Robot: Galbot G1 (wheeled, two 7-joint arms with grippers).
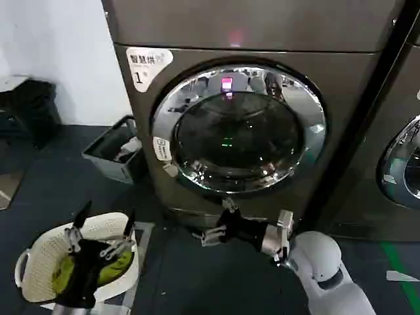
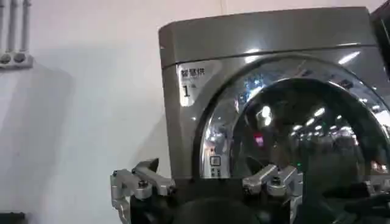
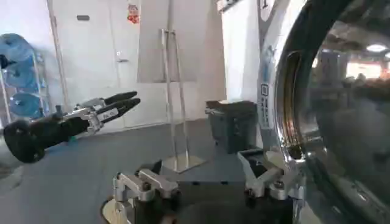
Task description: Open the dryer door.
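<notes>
The dryer door [image 1: 239,128] is a round dark glass pane in a wide chrome rim on the bronze-grey machine with the white "1" sticker [image 1: 139,75]. It lies flush against the machine's front. My right gripper [image 1: 216,222] hangs open just below the door's lower left rim, with nothing between its fingers. In the right wrist view my right gripper [image 3: 189,162] sits close beside the door's chrome rim [image 3: 286,122]. My left gripper [image 1: 108,213] is open and empty, low at the left over a white basket. From the left wrist view my left gripper [image 2: 201,161] faces the door [image 2: 304,134] from farther back.
A white laundry basket [image 1: 39,262] holding green cloth stands on the floor under my left arm. A grey bin [image 1: 115,154] sits against the dryer's left side. A second machine [image 1: 400,164] stands to the right. A metal stand [image 3: 173,103] rises farther off.
</notes>
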